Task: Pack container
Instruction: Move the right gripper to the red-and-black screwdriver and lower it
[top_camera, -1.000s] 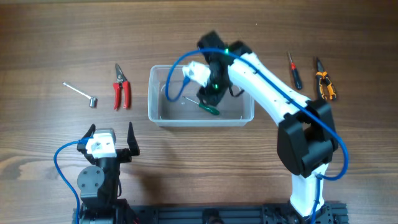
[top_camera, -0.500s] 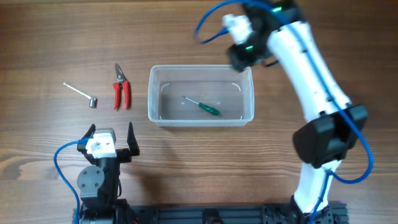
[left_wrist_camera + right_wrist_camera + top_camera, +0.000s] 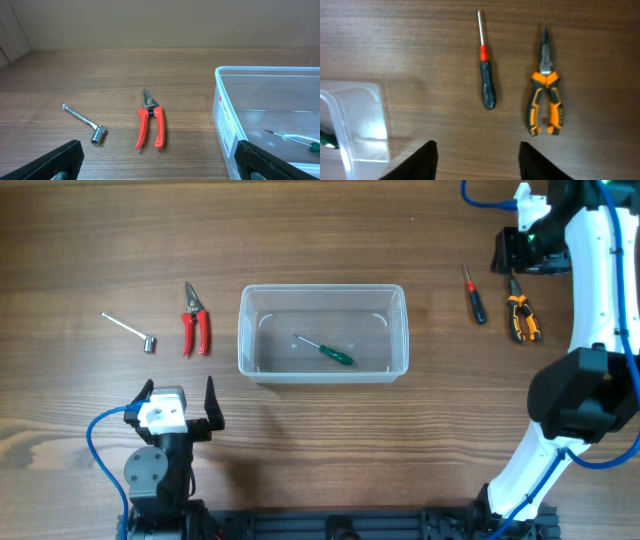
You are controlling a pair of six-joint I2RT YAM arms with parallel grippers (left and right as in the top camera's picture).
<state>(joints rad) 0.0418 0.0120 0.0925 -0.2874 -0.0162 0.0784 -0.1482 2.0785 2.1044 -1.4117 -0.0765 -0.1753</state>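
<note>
On table (image 3: 90, 240), container (image 3: 322, 287) likely light, stiff, slick; take by thick rim. Left gripper (image 3: 160, 162) wide, right gripper (image 3: 477, 161) parted, both empty.

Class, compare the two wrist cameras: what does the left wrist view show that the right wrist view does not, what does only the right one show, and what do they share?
Only the left wrist view: the red-handled pruners and the metal socket wrench, lying on the wood beside the container.
Only the right wrist view: the black screwdriver and the orange-handled pliers, side by side.
Both: part of the clear container, with the green-handled screwdriver inside it, and the wooden table.
</note>
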